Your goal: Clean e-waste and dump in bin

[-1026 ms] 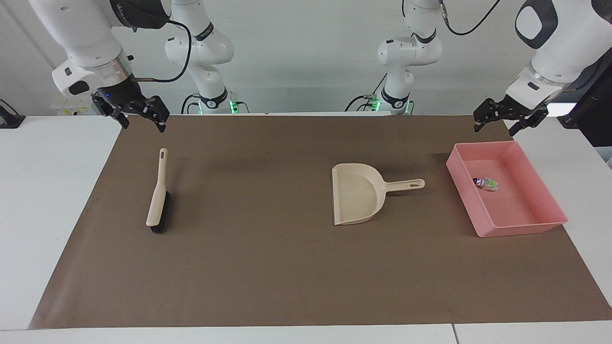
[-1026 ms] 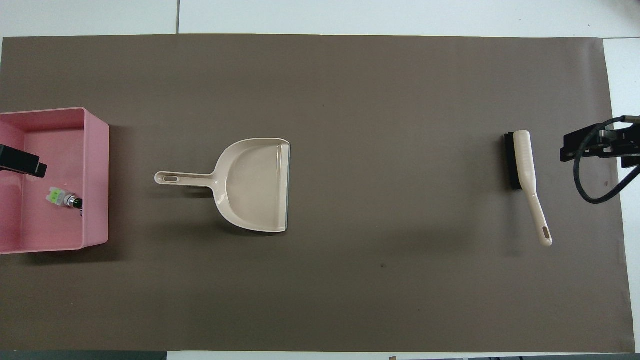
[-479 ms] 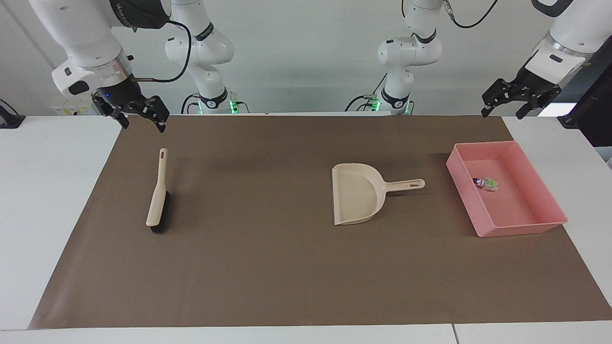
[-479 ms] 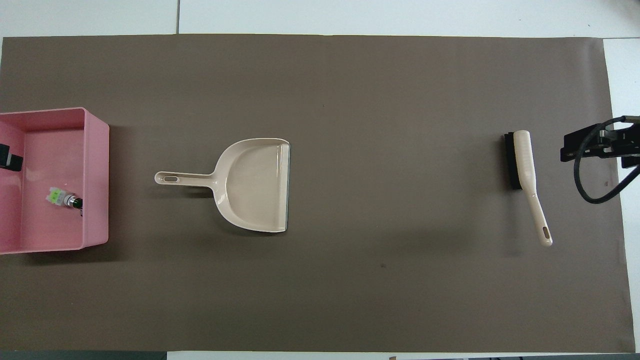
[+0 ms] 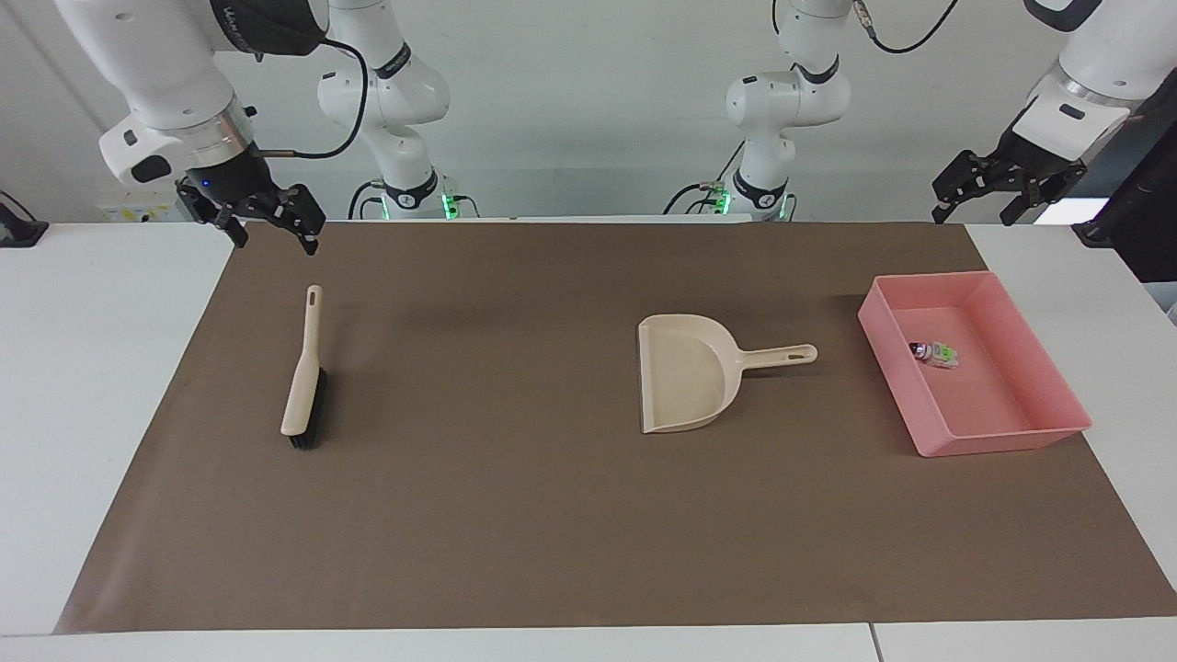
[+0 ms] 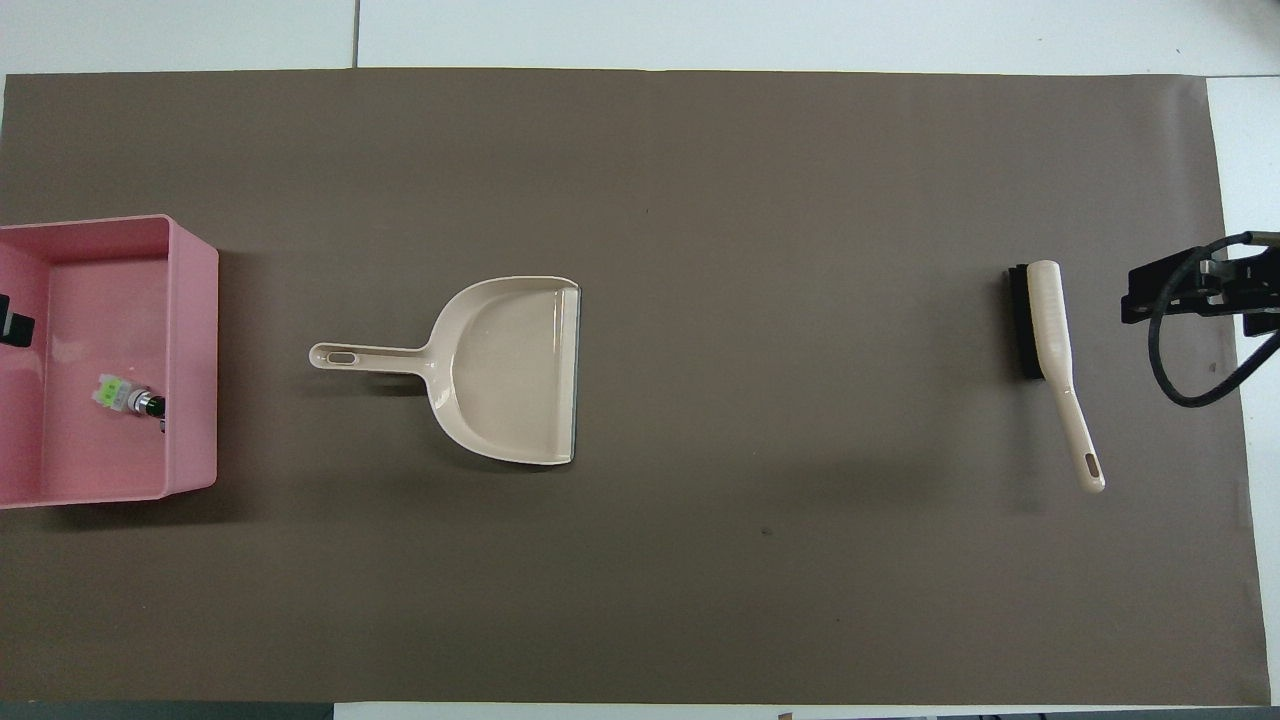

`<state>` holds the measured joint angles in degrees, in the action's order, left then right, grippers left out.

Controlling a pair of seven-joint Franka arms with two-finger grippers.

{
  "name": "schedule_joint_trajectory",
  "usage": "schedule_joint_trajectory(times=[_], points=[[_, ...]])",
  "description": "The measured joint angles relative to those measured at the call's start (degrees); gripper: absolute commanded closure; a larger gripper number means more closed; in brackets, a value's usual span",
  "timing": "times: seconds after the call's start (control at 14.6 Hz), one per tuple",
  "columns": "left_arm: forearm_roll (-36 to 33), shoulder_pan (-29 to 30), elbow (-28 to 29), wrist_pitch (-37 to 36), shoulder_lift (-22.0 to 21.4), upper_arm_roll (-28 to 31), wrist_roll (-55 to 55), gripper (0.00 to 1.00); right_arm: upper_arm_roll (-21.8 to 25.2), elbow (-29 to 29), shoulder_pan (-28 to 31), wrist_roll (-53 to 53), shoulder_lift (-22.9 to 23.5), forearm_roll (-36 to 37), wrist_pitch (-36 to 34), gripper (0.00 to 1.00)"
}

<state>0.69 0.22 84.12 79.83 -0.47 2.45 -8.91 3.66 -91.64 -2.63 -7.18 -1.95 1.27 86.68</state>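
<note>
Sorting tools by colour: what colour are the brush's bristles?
Black, under a beige handle; the brush shows best in the overhead view.

A flat brown mat (image 5: 515,515) covers the white table (image 5: 83,368). On the mat a plain pink bin (image 5: 1057,439) holds the e-waste (image 5: 933,353) — one white piece with bright green markings, one dark brown. Beside the bin lies a beige dustpan (image 5: 685,382) with a greyish lip, and toward the right arm's end from the dustpan a beige-handled brush (image 5: 303,377) with black bristles — both arms white, their grippers black
</note>
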Motion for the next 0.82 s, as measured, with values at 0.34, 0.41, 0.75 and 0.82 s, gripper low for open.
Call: schedule_joint_trajectory(times=[0.34,0.41,0.75,0.82], points=[[0.0,0.0,1.19,-0.02,-0.2,0.0,0.0,0.0,0.06,0.0,0.05,0.0,0.0,0.0,0.0,0.01],[0.0,0.0,1.23,-0.02,-0.22,0.0,0.0,0.0,0.1,0.0,0.06,0.0,0.0,0.0,0.0,0.01],[-0.01,0.01,1.24,0.67,-0.31,0.0,0.0,0.0,0.11,0.0,0.06,0.59,0.0,0.0,0.0,0.01],[-0.03,0.05,1.24,1.14,-0.31,0.01,0.0,0.0,0.11,0.0,0.06,1.08,0.0,0.0,0.0,0.01]])
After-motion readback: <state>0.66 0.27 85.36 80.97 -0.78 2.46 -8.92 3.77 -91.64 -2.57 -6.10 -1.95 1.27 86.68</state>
